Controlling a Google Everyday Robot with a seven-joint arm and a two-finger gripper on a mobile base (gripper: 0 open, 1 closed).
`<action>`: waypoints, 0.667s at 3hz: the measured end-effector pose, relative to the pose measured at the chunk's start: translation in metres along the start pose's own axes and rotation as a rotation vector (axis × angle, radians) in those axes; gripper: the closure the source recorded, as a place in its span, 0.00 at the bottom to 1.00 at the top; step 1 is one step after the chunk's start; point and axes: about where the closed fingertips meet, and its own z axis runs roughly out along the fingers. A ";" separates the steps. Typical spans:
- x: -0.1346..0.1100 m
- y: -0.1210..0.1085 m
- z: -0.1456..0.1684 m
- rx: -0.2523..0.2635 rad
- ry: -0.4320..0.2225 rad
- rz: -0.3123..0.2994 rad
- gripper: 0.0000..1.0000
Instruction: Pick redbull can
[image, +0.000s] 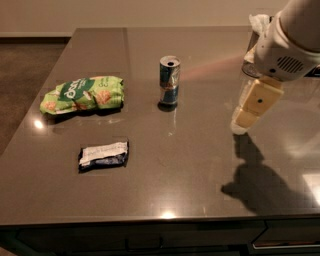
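Observation:
The redbull can (169, 81), slim with blue and silver panels and an open silver top, stands upright near the middle back of the dark table (190, 170). My gripper (246, 116) hangs over the table to the right of the can, a good gap away from it and holding nothing I can see. Its white arm housing (290, 40) enters from the upper right corner.
A green snack bag (82, 94) lies left of the can. A dark packet with a white label (103, 154) lies nearer the front left. A wire-mesh cup (248, 61) with white paper in it stands at the back right, mostly hidden behind my arm.

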 end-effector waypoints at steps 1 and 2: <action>-0.027 -0.013 0.025 -0.011 -0.043 0.075 0.00; -0.053 -0.026 0.047 0.013 -0.093 0.139 0.00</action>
